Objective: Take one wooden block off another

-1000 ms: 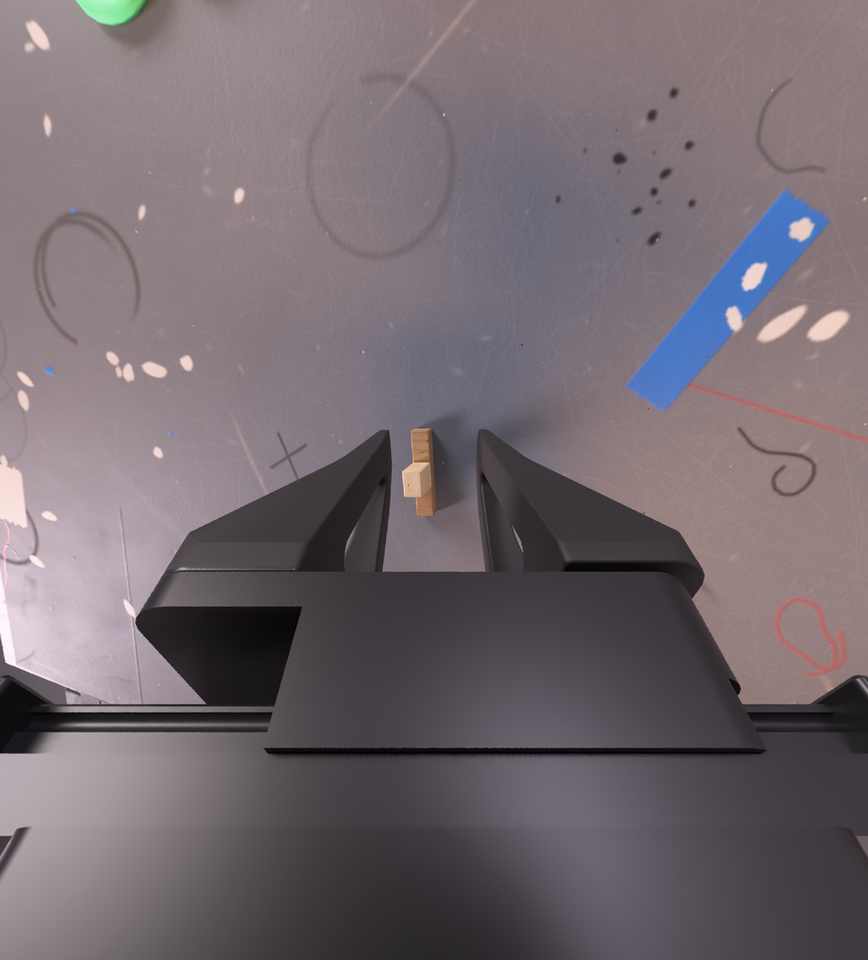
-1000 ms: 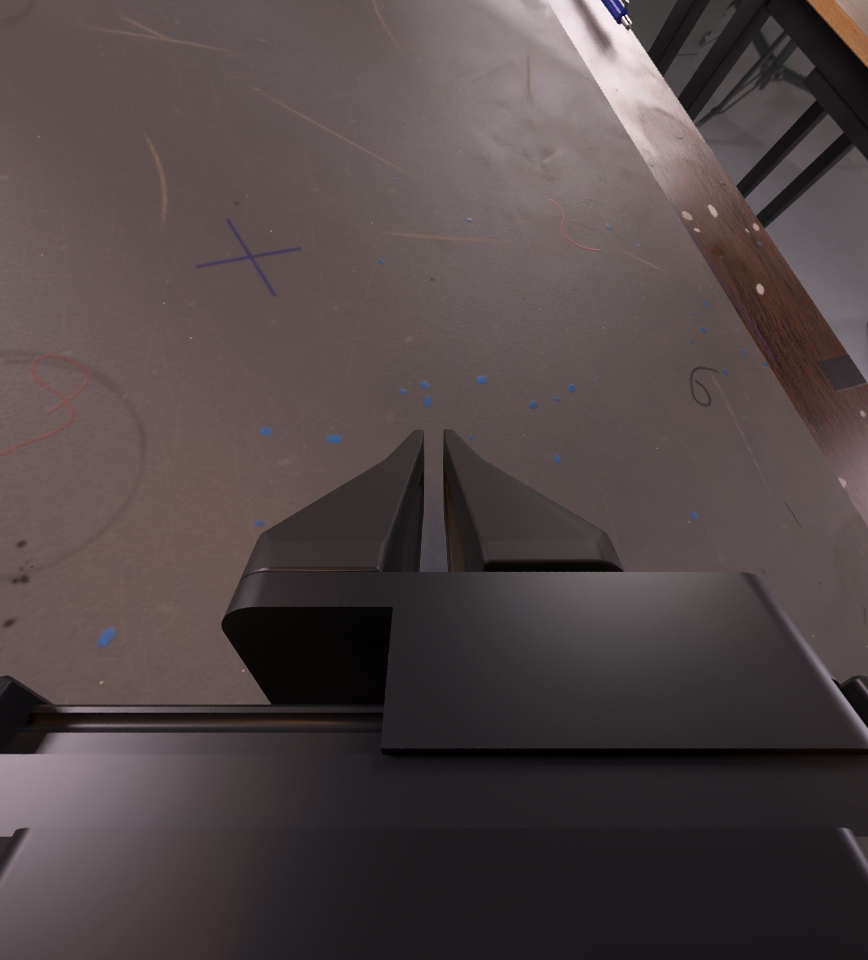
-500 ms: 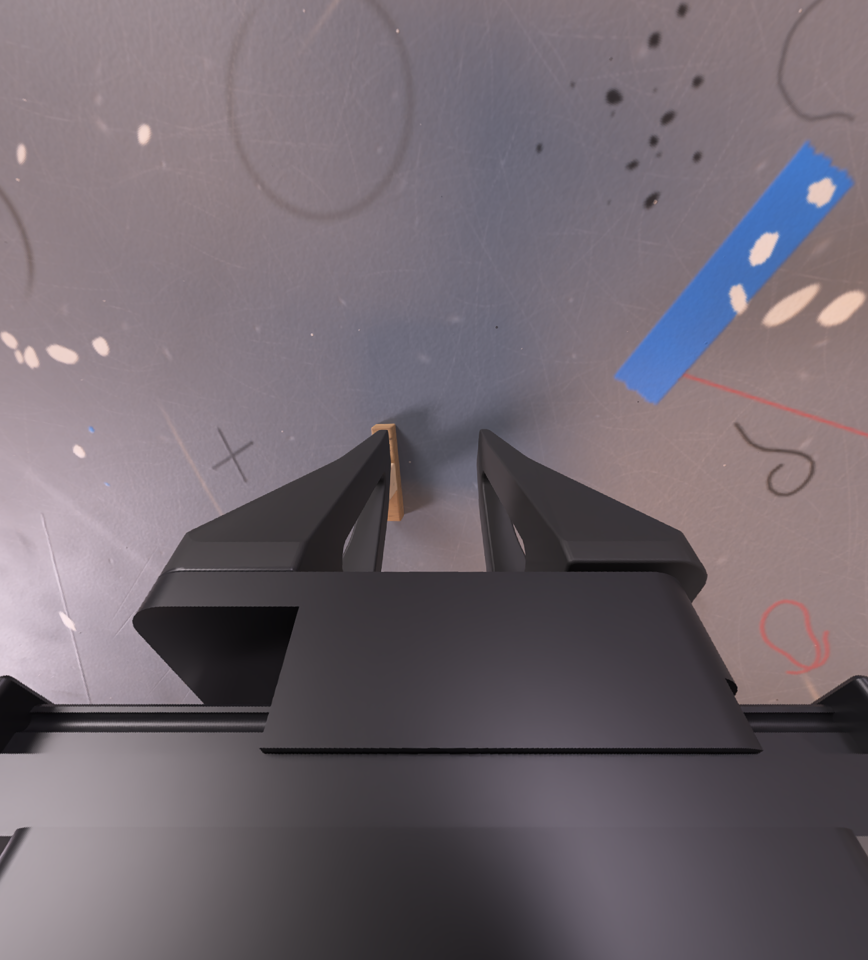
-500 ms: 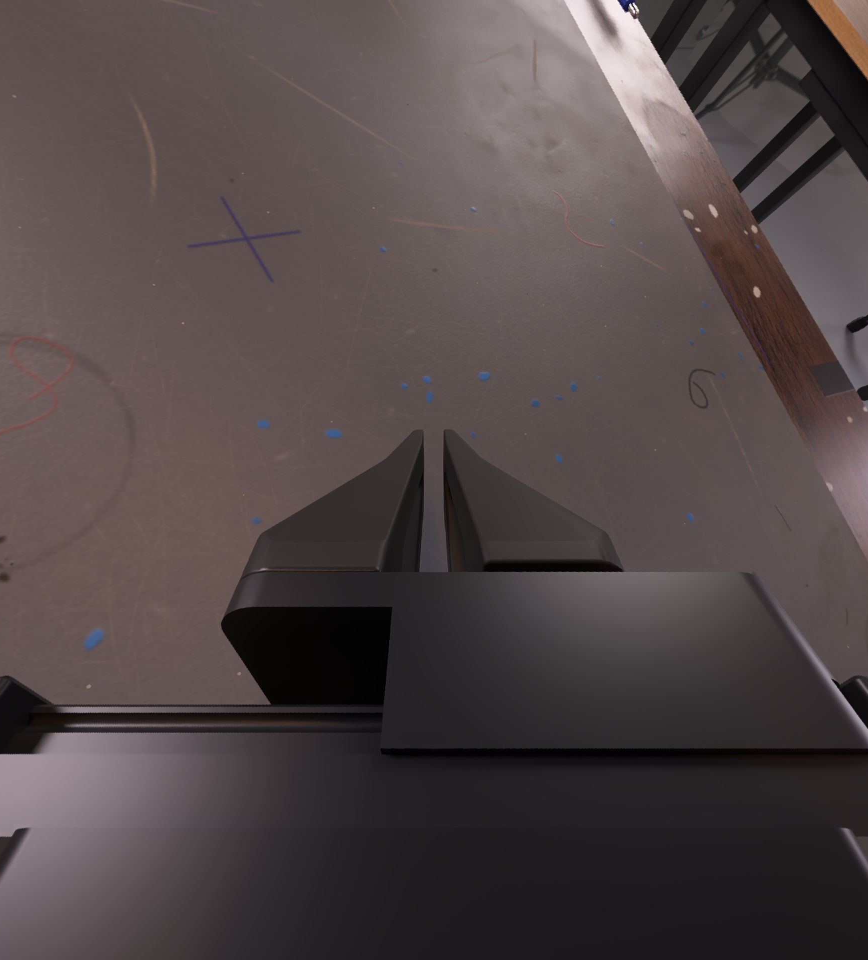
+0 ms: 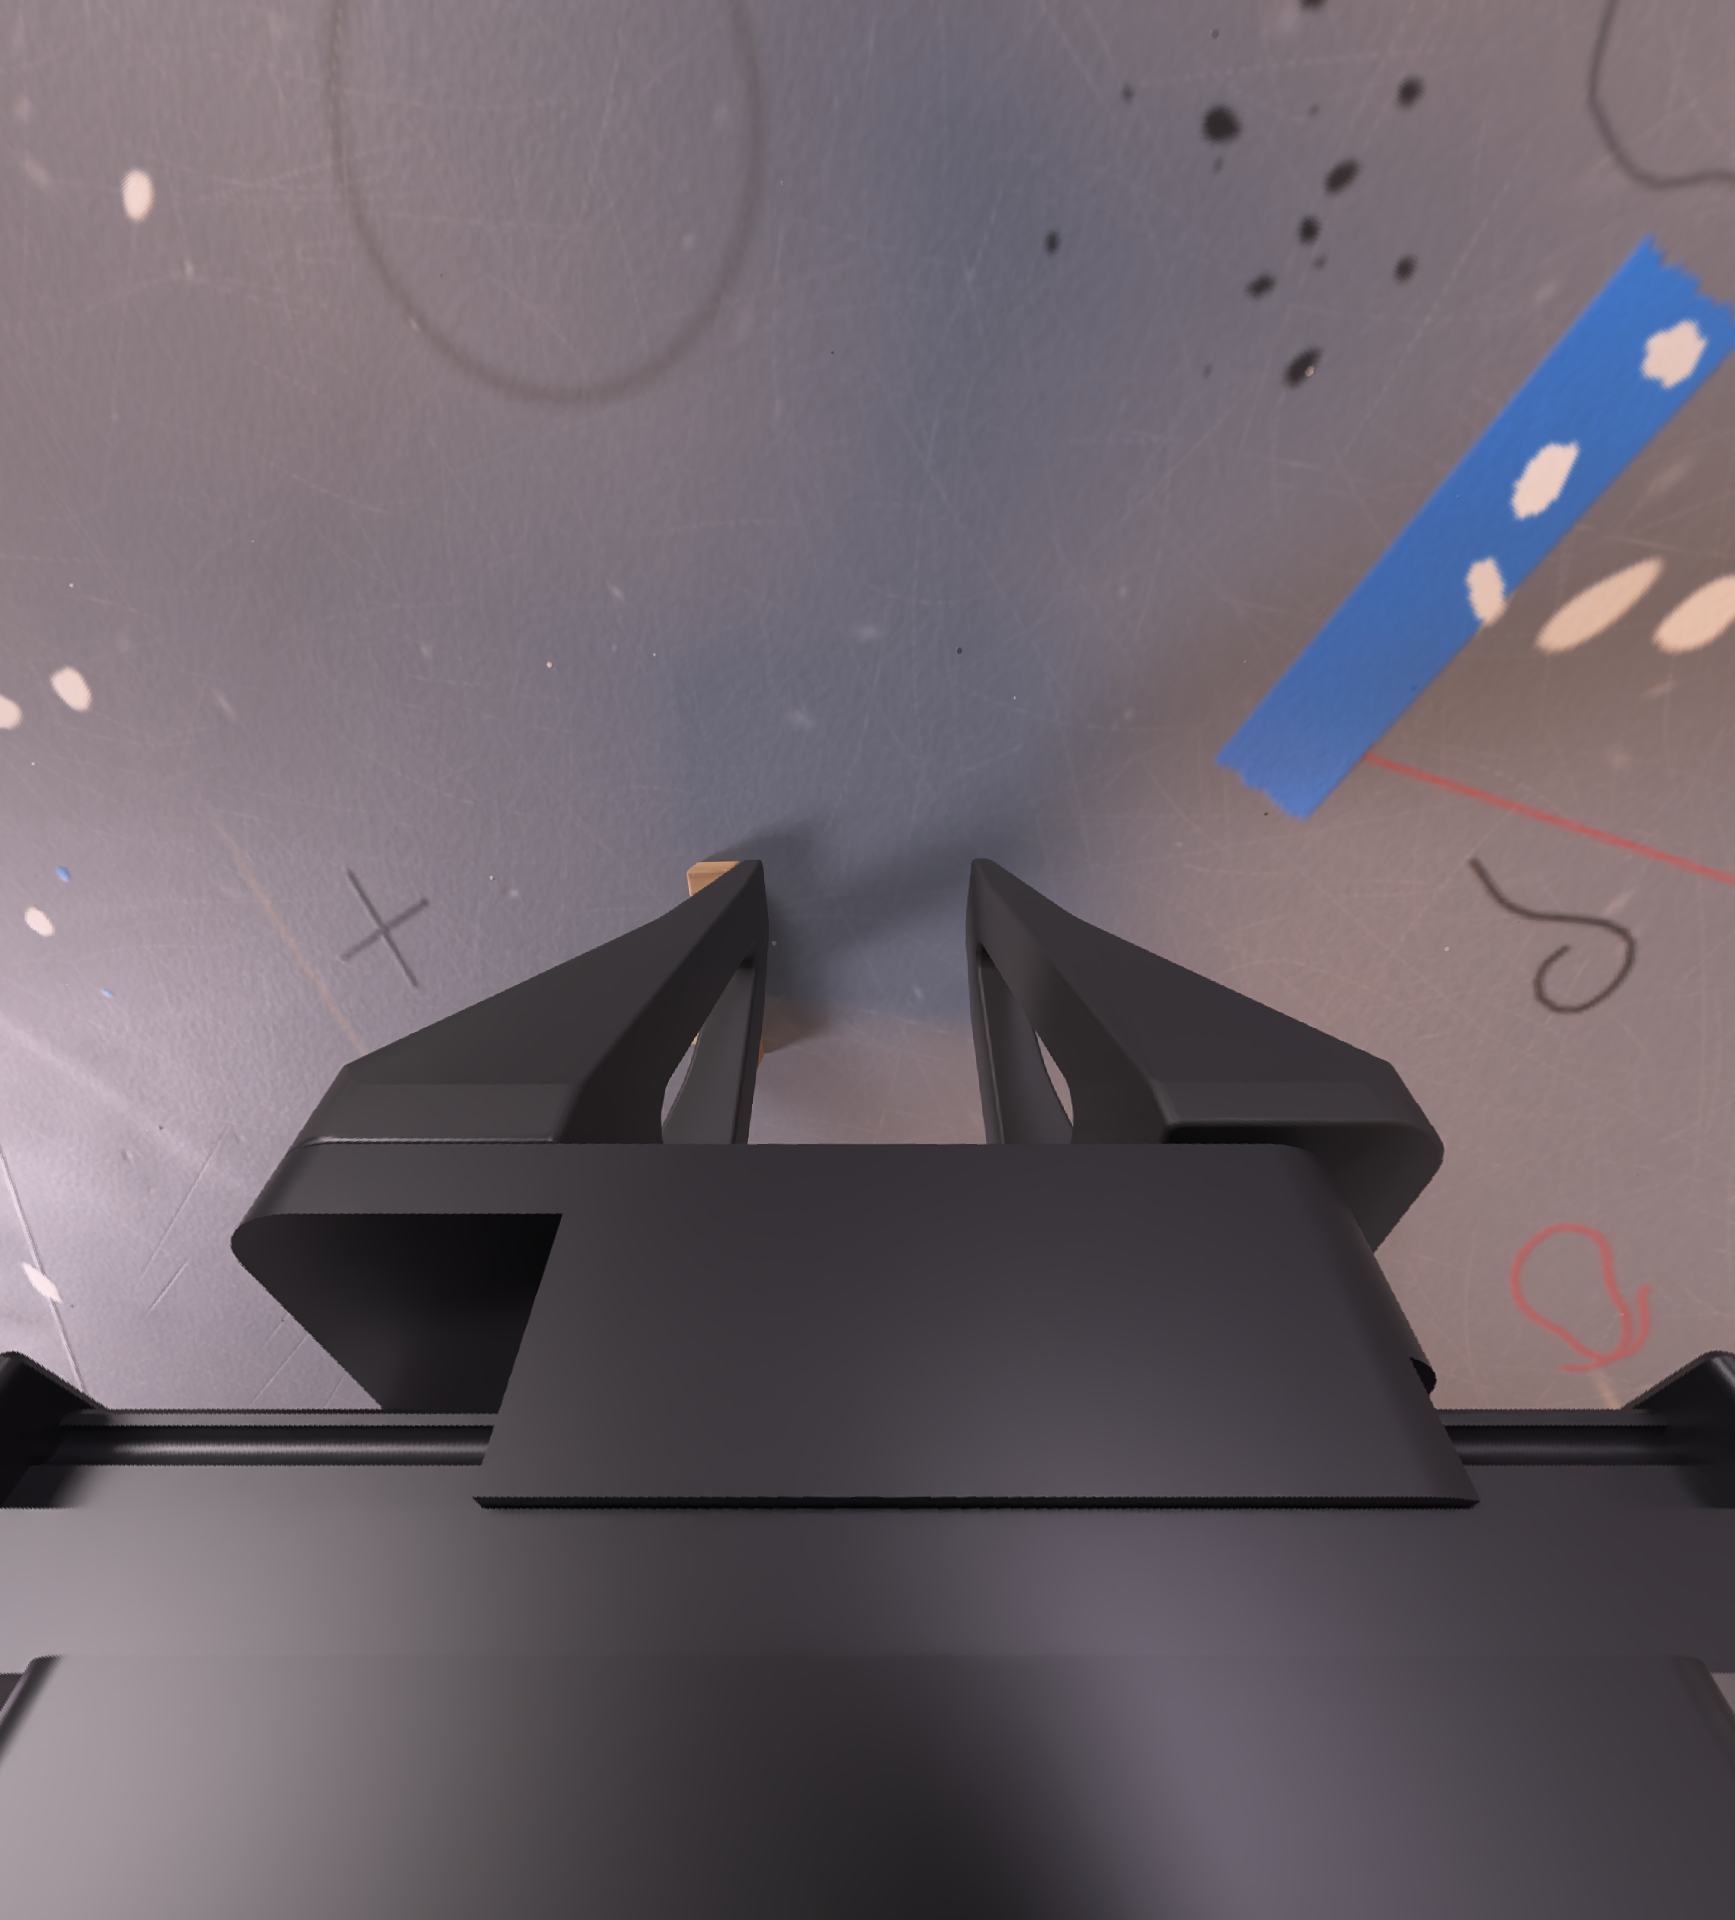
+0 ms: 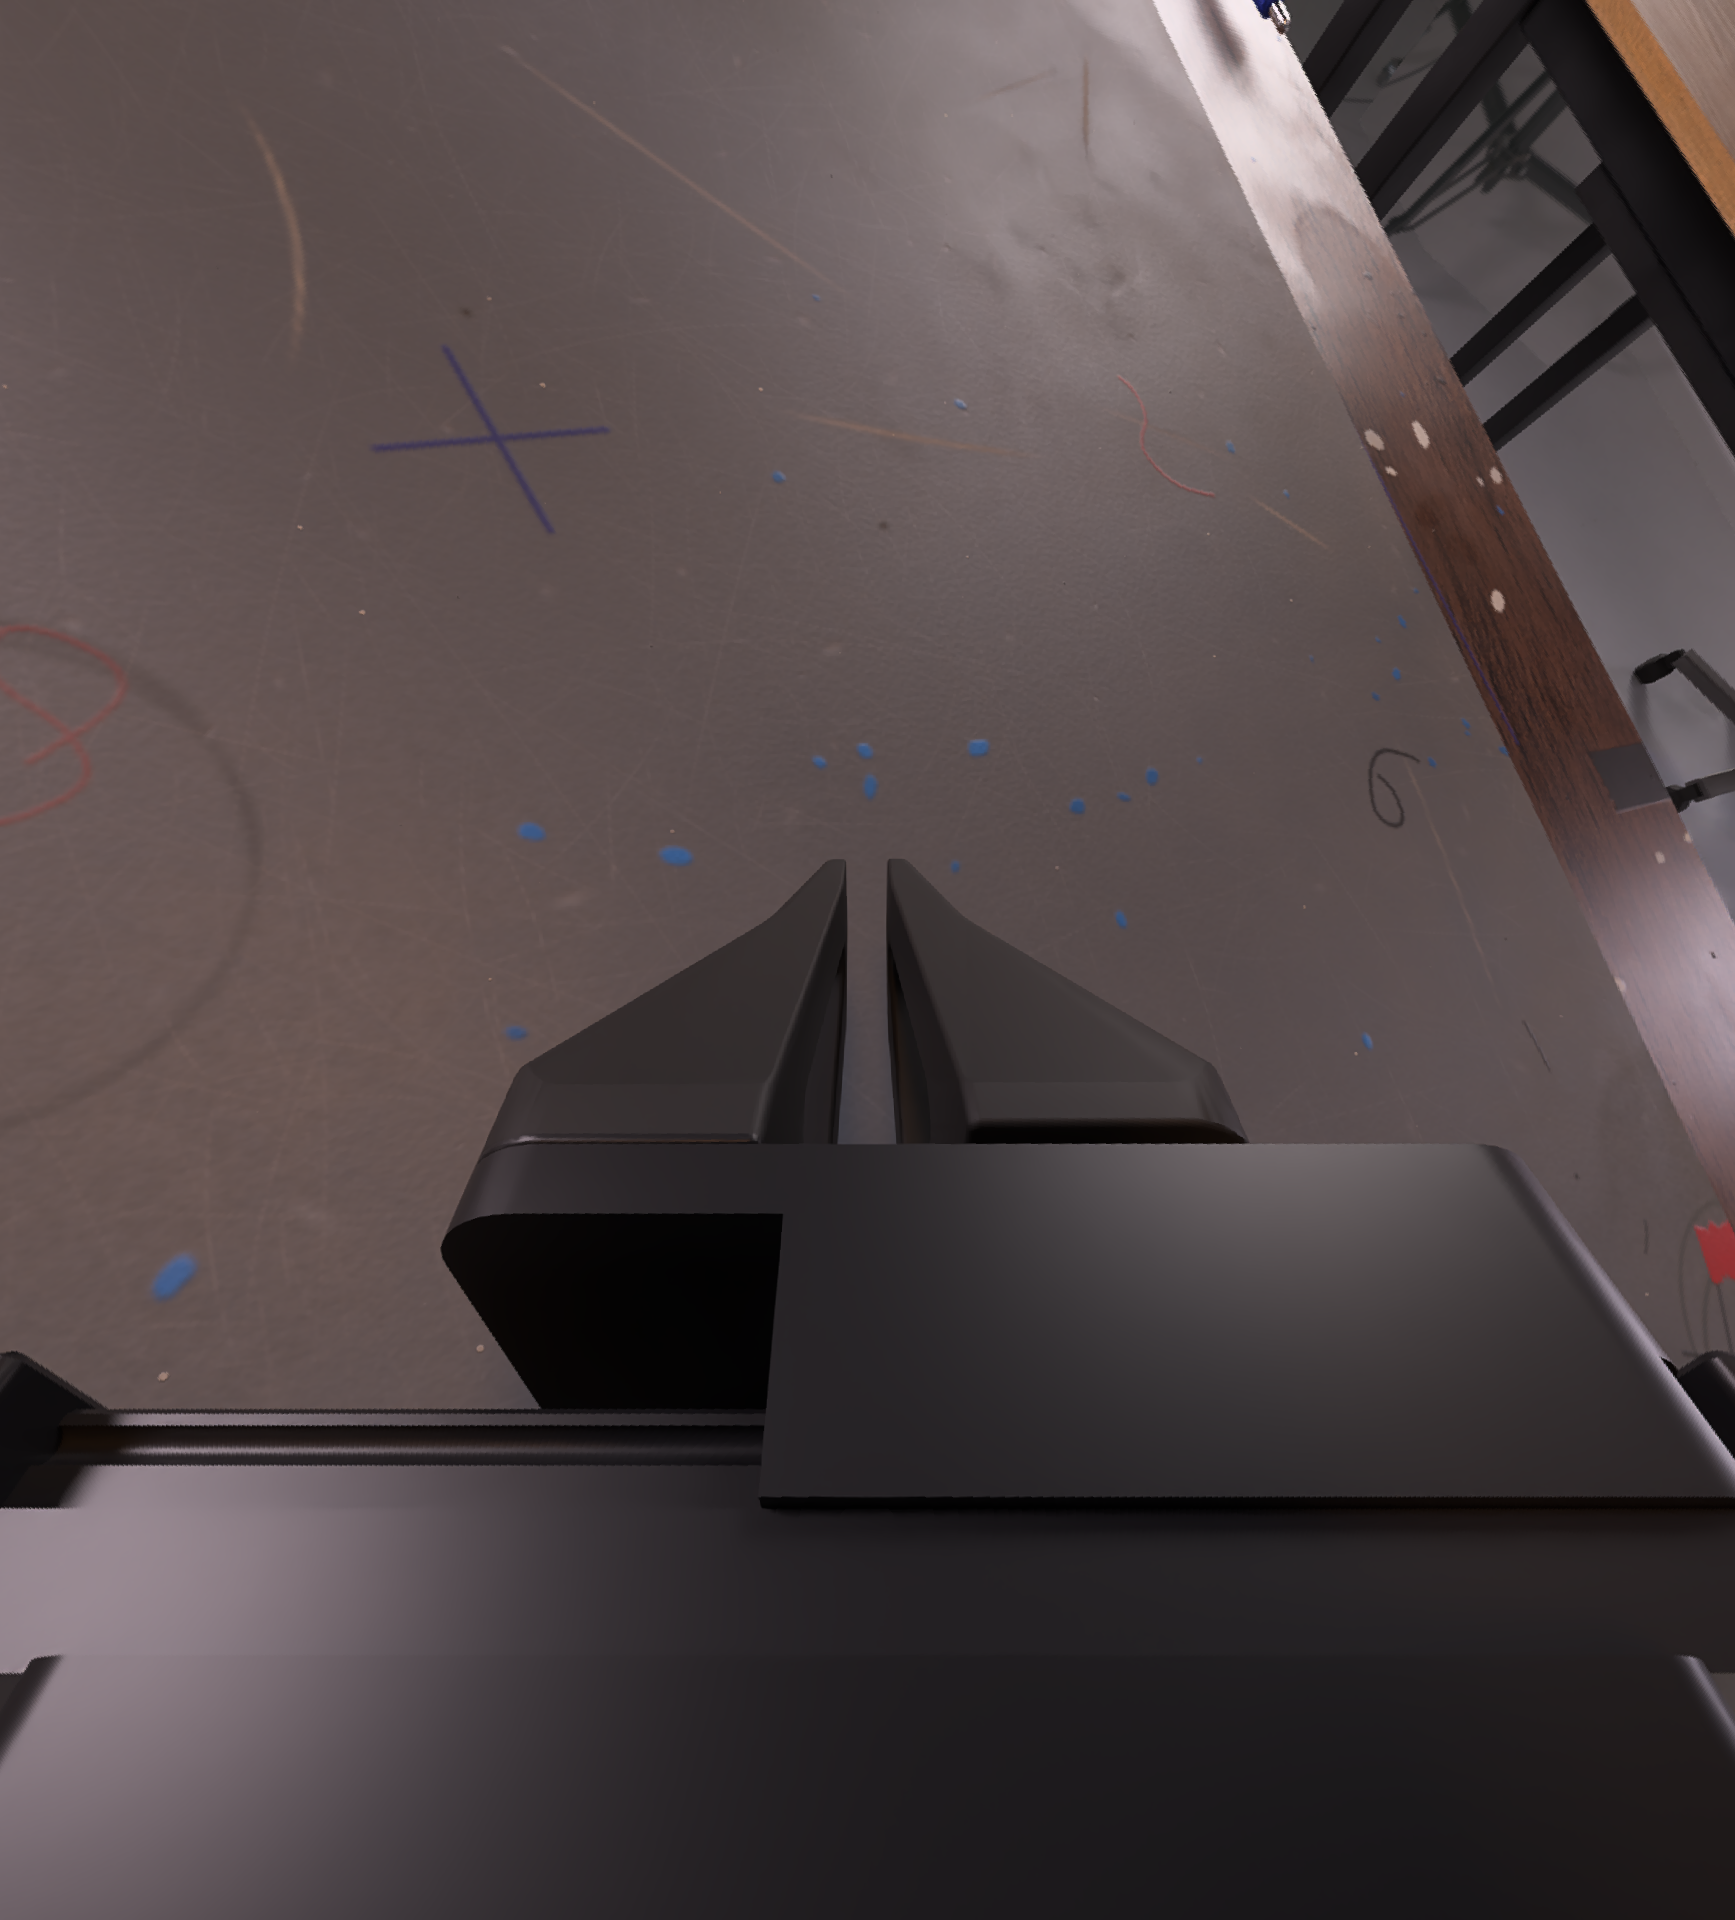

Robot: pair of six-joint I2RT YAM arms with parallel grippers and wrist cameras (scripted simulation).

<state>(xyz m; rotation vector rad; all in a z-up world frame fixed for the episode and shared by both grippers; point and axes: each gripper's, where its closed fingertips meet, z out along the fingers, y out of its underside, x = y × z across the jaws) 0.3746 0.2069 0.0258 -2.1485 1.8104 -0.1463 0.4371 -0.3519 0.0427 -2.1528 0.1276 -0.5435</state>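
Across the counter (image 5: 842, 520) the left tool (image 5: 865, 883), fingers spread and empty, had slid sideways within a second, so the wooden blocks (image 5: 709, 876) went from between its fingers to behind one, mostly hidden; regrasping looked necessary. The right tool (image 6: 866, 883) idled nearly closed, empty, near the counter's wooden edge.

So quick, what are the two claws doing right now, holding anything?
Left gripper: open, holding nothing; a wooden block peeks out behind its left finger.
Right gripper: shut, holding nothing.
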